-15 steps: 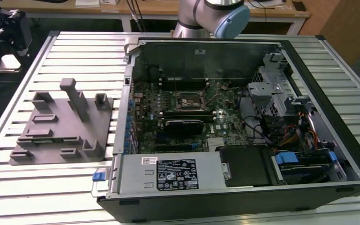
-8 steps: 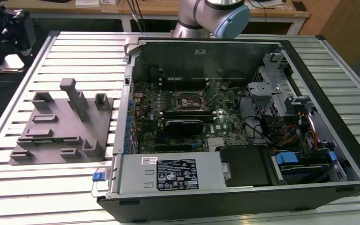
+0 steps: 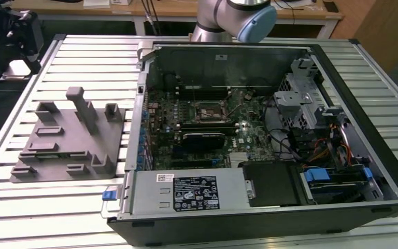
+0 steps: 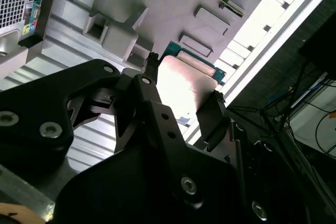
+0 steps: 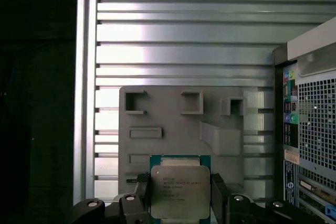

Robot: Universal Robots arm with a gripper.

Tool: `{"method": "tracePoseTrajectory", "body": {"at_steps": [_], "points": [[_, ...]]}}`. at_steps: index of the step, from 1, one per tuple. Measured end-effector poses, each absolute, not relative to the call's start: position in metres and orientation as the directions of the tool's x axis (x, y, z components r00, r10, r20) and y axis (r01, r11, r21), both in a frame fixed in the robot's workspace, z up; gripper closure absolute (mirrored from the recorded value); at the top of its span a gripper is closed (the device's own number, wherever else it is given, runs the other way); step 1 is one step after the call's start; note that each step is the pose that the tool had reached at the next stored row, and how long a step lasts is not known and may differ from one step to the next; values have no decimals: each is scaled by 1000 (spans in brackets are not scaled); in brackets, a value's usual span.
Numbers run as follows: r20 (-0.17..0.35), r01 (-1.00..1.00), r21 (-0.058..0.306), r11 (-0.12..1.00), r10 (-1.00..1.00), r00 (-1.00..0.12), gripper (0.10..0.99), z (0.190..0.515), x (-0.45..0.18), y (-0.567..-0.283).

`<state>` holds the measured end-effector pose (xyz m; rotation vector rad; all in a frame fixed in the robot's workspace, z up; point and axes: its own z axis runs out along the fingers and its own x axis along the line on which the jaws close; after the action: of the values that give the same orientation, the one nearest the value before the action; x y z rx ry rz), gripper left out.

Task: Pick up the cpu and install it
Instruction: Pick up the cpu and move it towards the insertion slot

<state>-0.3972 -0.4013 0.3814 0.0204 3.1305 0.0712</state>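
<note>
Pincer (image 5: 179,186) clenched on the cpu (image 5: 180,195) by two opposite edges (I see open slatted desk (image 5: 184,24) beyond the fixture (image 5: 173,114)), case (image 5: 310,119) just beside.

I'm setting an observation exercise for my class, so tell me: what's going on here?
The robot arm has its gripper shut on the cpu, fingers against two opposite edges. In the first wrist view the grey fixture block and slatted table lie behind the held chip, with the open computer case beside them. In the exterior view the dark socket on the motherboard looks empty, so the cpu is not yet installed.
</note>
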Motion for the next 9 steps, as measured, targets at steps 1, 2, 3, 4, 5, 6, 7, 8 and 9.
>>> {"method": "tracePoseTrajectory", "body": {"at_steps": [1,2,3,4,5,6,7,8,9], "points": [[-10,13,46,999,13,-1000,545,381,-396,-401],[-10,13,46,999,13,-1000,545,381,-396,-401],[-10,13,46,999,13,-1000,545,381,-394,-401],[-10,13,46,999,13,-1000,545,381,-394,-401],[-10,13,46,999,13,-1000,545,381,-393,-401],[-10,13,46,999,13,-1000,545,381,-392,-401],[-10,13,46,999,13,-1000,545,381,-391,-401],[-10,13,46,999,13,-1000,545,381,-391,-401],[-10,13,46,999,13,-1000,545,381,-390,-401]]}}
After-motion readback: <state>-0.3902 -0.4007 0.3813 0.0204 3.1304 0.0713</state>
